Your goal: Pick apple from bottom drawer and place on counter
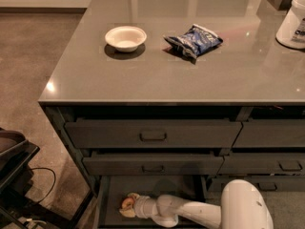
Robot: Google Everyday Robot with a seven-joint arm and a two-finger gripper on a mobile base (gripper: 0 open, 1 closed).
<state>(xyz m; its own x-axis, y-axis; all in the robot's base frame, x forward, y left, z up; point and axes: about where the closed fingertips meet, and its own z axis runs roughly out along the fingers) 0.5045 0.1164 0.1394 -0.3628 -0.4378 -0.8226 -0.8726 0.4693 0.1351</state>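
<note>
Dark floor of open bottom drawer (162,187); end effector (127,204) at left, fingers (132,196) tight around apple (127,203)

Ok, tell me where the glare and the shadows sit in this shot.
Camera view: the glossy counter shows pale reflections at its far edge and a glint near its front left corner; the white bowl casts a soft shadow; the bottom drawer is dim, yet the gripper inside it and the apple at its tip can be made out.

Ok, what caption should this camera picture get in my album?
Robot gripper at the apple in the open bottom drawer, under a counter with bowl and bag.
</note>
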